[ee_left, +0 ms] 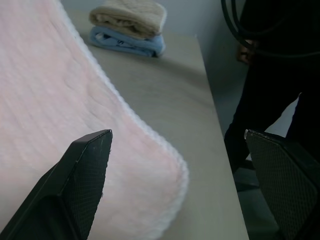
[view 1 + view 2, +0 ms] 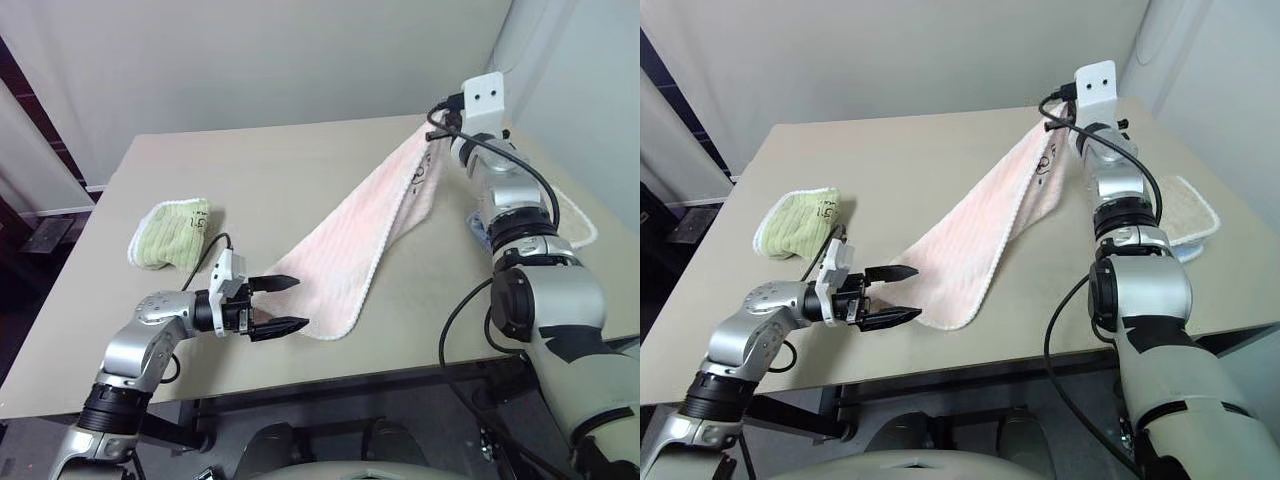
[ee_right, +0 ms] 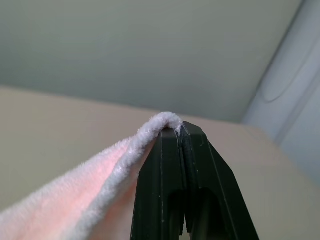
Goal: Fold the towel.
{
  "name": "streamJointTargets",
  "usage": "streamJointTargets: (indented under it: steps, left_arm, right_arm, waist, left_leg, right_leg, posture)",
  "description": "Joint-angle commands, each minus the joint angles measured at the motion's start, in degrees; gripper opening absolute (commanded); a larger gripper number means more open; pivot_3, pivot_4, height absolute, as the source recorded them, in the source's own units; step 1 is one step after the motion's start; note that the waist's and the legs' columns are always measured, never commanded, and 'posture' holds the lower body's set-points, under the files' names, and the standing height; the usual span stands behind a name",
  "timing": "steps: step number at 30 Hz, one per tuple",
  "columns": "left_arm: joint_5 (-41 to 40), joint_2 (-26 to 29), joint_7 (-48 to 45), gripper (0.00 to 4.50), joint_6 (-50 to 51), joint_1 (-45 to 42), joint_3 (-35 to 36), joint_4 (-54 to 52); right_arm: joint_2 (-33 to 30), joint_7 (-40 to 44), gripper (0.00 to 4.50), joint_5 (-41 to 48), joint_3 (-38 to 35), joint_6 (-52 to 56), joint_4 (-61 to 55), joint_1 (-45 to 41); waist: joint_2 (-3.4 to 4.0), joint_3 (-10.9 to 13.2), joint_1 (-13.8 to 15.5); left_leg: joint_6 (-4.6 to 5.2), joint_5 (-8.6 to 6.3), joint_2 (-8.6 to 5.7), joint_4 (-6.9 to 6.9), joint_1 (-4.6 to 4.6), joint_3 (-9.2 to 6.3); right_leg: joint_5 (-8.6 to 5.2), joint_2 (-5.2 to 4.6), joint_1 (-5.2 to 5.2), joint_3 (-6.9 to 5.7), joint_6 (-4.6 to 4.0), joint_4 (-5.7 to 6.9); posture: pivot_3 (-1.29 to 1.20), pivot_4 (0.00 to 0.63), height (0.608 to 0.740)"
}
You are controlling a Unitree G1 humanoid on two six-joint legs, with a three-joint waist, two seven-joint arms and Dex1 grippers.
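Pink terry towel [image 2: 350, 255] is pinched at one far corner by the right pincer [image 3: 176, 131], clenched on the white edging and held high; the rest is draped down to the surface [image 2: 280, 165], near end lying flat. Left pincer [image 2: 283, 303] is spread wide, level, just beside the near end, nothing gripped. Risk: the thin corner bite could slip under the hanging weight. If the left pincer closes early, only the edging gets caught and the fold is skewed.

No readable text; black scribble on towel [image 2: 985, 225] and green cloth [image 2: 172, 235] illegible.
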Motion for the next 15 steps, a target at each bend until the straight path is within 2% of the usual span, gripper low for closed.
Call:
streamJointTargets:
  steps: [1,5,8,9,15]
  left_arm:
    - [0.23,-2.14,0.39,4.50,0.71,-2.38,-1.45,0.91]
    - [4.19,-4.82,0.89,4.50,-0.19,-5.75,-5.24,5.07]
    - [8.45,-8.86,2.36,4.50,-3.50,-9.50,-8.06,11.72]
    - [9.07,-10.12,2.57,4.50,-3.70,-10.59,-8.48,13.53]
    - [11.22,-16.75,1.25,4.50,-5.55,-15.63,-9.99,22.63]
  right_arm:
    - [0.51,-0.12,0.02,1.62,-0.78,1.03,-4.33,-4.01]
    - [1.87,0.05,0.02,2.00,-0.05,4.02,-8.77,-4.63]
    - [3.00,-0.09,0.02,1.97,0.65,6.17,-12.89,-5.15]
    - [3.33,-0.19,0.02,2.15,0.60,6.95,-13.95,-5.13]
    - [4.55,-0.53,0.02,1.57,1.74,9.57,-18.63,-3.24]
  waist:
    - [0.00,0.00,-0.01]
    - [0.00,0.00,0.06]
    - [0.00,0.00,0.23]
    - [-0.02,0.01,0.29]
    - [-0.02,0.01,0.22]
  left_leg:
    - [0.00,0.00,0.02,0.03,0.00,0.00]
    - [0.03,0.00,0.04,0.16,0.05,-0.02]
    - [0.08,-0.02,0.04,0.29,0.05,-0.02]
    - [0.34,-0.18,0.04,0.35,0.04,-0.03]
    - [0.45,-0.24,0.06,0.62,-0.06,-0.09]
  right_leg:
    - [0.00,0.01,0.01,-0.01,0.00,0.01]
    - [0.01,0.01,0.12,-0.05,-0.04,0.02]
    - [0.06,0.00,0.19,-0.06,-0.11,0.02]
    - [0.06,-0.01,0.21,-0.07,-0.11,0.03]
    - [0.08,-0.02,0.25,-0.11,-0.09,0.05]
  posture:
    - [0.00,0.000,0.720]
    - [0.00,0.000,0.720]
    - [0.00,0.000,0.720]
    - [0.00,0.000,0.720]
    - [0.00,0.000,0.720]
